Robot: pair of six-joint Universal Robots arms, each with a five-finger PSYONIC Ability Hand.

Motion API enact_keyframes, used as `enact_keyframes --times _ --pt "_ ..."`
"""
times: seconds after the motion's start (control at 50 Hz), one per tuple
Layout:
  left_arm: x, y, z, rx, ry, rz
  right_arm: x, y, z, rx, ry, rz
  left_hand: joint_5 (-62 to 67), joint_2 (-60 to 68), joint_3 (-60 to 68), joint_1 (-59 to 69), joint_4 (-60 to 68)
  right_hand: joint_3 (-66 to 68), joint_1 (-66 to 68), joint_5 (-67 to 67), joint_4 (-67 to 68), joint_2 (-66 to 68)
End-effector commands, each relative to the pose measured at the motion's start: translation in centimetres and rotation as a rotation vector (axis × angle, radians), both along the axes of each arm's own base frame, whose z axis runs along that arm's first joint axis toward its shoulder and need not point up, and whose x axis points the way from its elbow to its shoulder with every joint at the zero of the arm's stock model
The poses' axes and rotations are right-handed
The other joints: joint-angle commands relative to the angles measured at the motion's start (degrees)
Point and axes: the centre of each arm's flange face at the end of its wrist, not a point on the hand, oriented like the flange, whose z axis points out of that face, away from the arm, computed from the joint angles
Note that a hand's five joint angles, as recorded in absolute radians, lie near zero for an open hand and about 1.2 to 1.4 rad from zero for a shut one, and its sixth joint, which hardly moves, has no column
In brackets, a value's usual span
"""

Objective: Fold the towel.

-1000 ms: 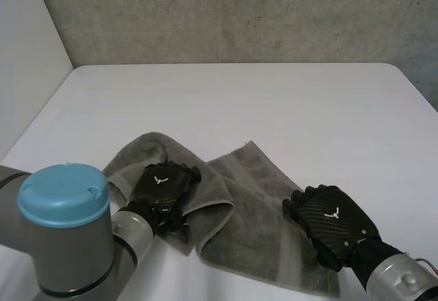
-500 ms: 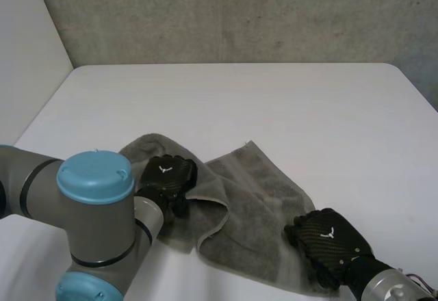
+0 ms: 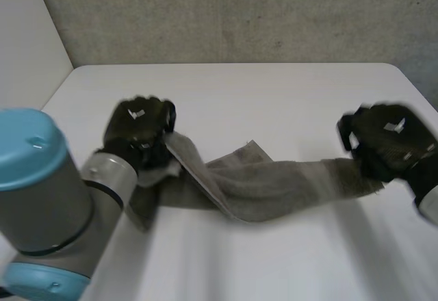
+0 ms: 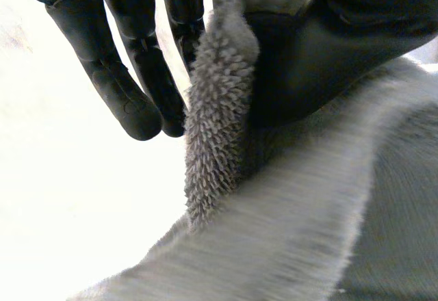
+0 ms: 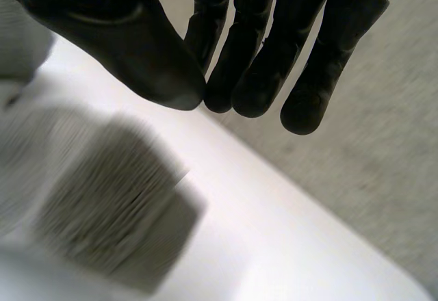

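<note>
A grey towel [image 3: 274, 185] hangs stretched above the white table [image 3: 274, 102] between my two hands, sagging in the middle. My left hand [image 3: 137, 126] is raised at the towel's left end. Its thumb [image 4: 328, 34] pinches a folded edge of the towel [image 4: 219, 109] against the fingers [image 4: 130, 89]. My right hand [image 3: 390, 140] is raised at the towel's right end, which runs up under it. In the right wrist view the right hand [image 5: 123, 48] has its thumb pressed against its fingertips, with the towel [image 5: 102, 198] blurred beneath.
A rough grey wall [image 3: 239, 14] stands behind the table's far edge. My left arm's blue-capped joint [image 3: 31, 144] fills the near left corner. The table's right edge [image 3: 417, 89] lies close behind my right hand.
Both hands closed on the towel's ends, rose off the table and moved apart. The crumpled towel is now pulled out into a long band.
</note>
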Motion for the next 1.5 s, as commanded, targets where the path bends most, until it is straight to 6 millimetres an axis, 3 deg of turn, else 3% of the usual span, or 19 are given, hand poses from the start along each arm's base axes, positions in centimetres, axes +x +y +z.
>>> enact_keyframes --times 0.02,0.14,0.2,0.26,0.28,0.3,0.32,0.34,0.46,0.58,0.82,1.24,1.36,1.38,1.4,1.42,1.44,1.46,1.5 --pt "1.3 1.5 5.6 -0.122 0.08 -0.019 -1.0 0.2 6.5 -0.035 -0.023 0.035 -14.2 -5.2 -8.2 -3.0 -6.4 3.3 2.6 2.8 3.3 3.4" --pt "1.5 2.8 5.9 -0.02 0.021 -0.085 -1.5 -0.2 6.8 -0.014 0.059 0.055 -14.2 -5.2 -8.2 -3.0 -6.4 3.3 2.6 2.8 3.3 3.4" --pt "1.4 2.7 4.1 0.104 -0.043 -0.117 -1.1 -1.0 5.0 0.043 0.151 0.093 -14.2 -5.2 -8.2 -3.0 -6.4 3.3 2.6 2.8 3.3 3.4" --pt "1.3 1.7 1.6 0.205 -0.099 -0.103 0.7 -0.7 2.6 0.14 0.226 0.194 -14.2 -5.2 -8.2 -3.0 -6.4 0.8 0.1 0.3 0.9 0.9" --pt "1.6 0.9 0.6 0.234 -0.111 -0.079 1.6 -0.4 1.2 0.195 0.25 0.236 -14.2 -5.2 -8.2 -3.0 -6.4 -27.3 -28.0 -27.8 -27.3 -27.2" --pt "2.2 0.1 -0.2 0.26 -0.121 -0.053 1.6 -0.4 1.2 0.195 0.251 0.236 -14.2 -5.2 -8.2 -3.0 -6.4 -27.6 -28.3 -28.1 -27.5 -27.5" --pt "2.2 0.0 -0.2 0.26 -0.121 -0.053 2.3 0.0 0.0 0.243 0.266 0.254 -14.2 -5.2 -8.2 -3.0 -6.4 -44.3 -45.0 -44.7 -44.2 -44.2" --pt "2.8 -0.9 -0.7 0.274 -0.121 -0.022 2.6 0.1 -1.2 0.276 0.281 0.252 -14.2 -5.2 -8.2 -3.0 -6.4 -49.4 -50.1 -49.9 -49.4 -49.3" --pt "3.2 -4.2 -3.4 0.294 -0.121 0.032 2.4 1.9 -5.4 0.326 0.307 0.233 -14.2 -5.2 -8.2 -3.0 -6.4 -53.9 -54.5 -54.3 -53.8 -53.8" --pt "3.1 -6.4 -4.3 0.269 -0.109 0.059 2.0 3.8 -6.0 0.288 0.276 0.215 -14.2 -5.2 -8.2 -3.0 -6.4 -54.0 -54.7 -54.5 -54.0 -53.9" --pt "3.3 -9.1 -6.5 0.282 -0.11 0.095 1.9 6.2 -8.3 0.253 0.217 0.206 -14.2 -5.2 -8.2 -3.0 -6.4 -53.0 -53.7 -53.5 -52.9 -52.9" --pt "4.0 -9.4 -7.7 0.294 -0.111 0.119 1.9 4.1 -12.1 0.413 0.168 0.147 -14.2 -5.2 -8.2 -3.0 -6.4 -52.5 -53.2 -53.0 -52.4 -52.4" --pt "4.0 -9.3 -7.9 0.295 -0.114 0.12 2.0 2.9 -12.7 0.412 0.156 0.124 -14.2 -5.2 -8.2 -3.0 -6.4 -41.1 -41.8 -41.6 -41.0 -41.0" --pt "4.0 -9.3 -7.9 0.295 -0.114 0.12 1.9 2.6 -12.9 0.417 0.156 0.112 -14.2 -5.2 -8.2 -3.0 -6.4 -28.9 -29.6 -29.4 -28.8 -28.8" --pt "4.0 -9.3 -7.9 0.294 -0.112 0.121 1.9 2.6 -12.9 0.417 0.156 0.112 -14.2 -5.2 -8.2 -3.0 -6.4 -28.8 -29.5 -29.3 -28.7 -28.7" --pt "4.1 -9.4 -7.8 0.293 -0.111 0.126 1.9 2.3 -12.9 0.418 0.157 0.099 -14.2 -5.2 -8.2 -3.0 -6.4 -13.3 -14.0 -13.8 -13.2 -13.2" --pt "4.1 -9.4 -7.8 0.293 -0.111 0.126 1.9 2.3 -12.9 0.418 0.157 0.099 -14.2 -5.2 -8.2 -3.0 -6.4 -13.2 -13.8 -13.6 -13.1 -13.1" --pt "4.3 -9.5 -7.5 0.286 -0.108 0.132 1.8 1.8 -12.6 0.407 0.155 0.088 -14.2 -5.2 -8.2 -3.0 -6.4 1.2 0.5 0.7 1.2 1.3" --pt "4.6 -9.6 -7.1 0.279 -0.104 0.138 1.7 1.1 -12.0 0.377 0.151 0.077 -14.2 -5.2 -8.2 -3.0 -6.4 3.3 2.6 2.8 3.3 3.4"
